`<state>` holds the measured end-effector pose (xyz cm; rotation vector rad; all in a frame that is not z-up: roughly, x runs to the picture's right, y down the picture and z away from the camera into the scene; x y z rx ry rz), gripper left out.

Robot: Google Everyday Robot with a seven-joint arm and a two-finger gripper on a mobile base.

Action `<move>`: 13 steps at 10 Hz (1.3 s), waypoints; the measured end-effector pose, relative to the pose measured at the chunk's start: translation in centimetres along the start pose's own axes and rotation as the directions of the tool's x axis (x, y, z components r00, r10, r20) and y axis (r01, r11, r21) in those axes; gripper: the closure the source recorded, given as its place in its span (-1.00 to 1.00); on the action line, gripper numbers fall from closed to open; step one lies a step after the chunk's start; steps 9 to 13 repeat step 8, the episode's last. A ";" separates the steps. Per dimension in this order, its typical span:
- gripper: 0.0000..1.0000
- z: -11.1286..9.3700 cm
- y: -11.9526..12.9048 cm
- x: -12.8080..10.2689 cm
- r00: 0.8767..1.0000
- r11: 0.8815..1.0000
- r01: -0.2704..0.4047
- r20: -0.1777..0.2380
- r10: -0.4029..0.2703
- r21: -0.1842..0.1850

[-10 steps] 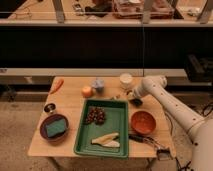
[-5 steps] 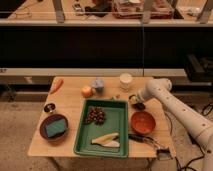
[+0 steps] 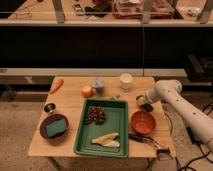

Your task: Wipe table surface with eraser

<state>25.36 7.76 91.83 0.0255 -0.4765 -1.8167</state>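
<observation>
**Hand down at the eraser on the right side of the tabletop**

The arm (image 3: 187, 107) reaches in from the right and bends down so that the hand (image 3: 146, 103) sits low over the right part of the tabletop (image 3: 70, 107), just above the orange bowl (image 3: 143, 122) and right of the green tray (image 3: 118, 131). The eraser (image 3: 145, 106) moves along with it, a small dark block with a paler side, between the white cup (image 3: 126, 80) and the bowl. The hand is shut, seemingly on the eraser; the two merge into one dark shape there.

Judged by its look, the eraser should be light and fairly stiff, with a softer felt-like wiping face. It should not be fragile or slippery, but a small block can twist in a two-finger grip once it drags on wood. The best hold would be across its two long sides, near the middle, keeping the wiping face flat and downward and leaving enough of the block below the fingers to meet the tabletop.

Free wood for wiping is scarce. The bowl is just beside the eraser, and a dark tool (image 3: 145, 140) lies on the near right edge. Further left stand a grey cup (image 3: 98, 84), an orange fruit (image 3: 87, 91), a carrot (image 3: 57, 85), a small dark dish (image 3: 49, 107) and a dark bowl holding a teal block (image 3: 54, 128). Strokes will probably have to be short, in the strip between the white cup and the orange bowl.
</observation>
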 end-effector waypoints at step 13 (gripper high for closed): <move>1.00 -0.6 5.9 4.2 0.996 0.991 -0.081 -0.053 0.076 -0.104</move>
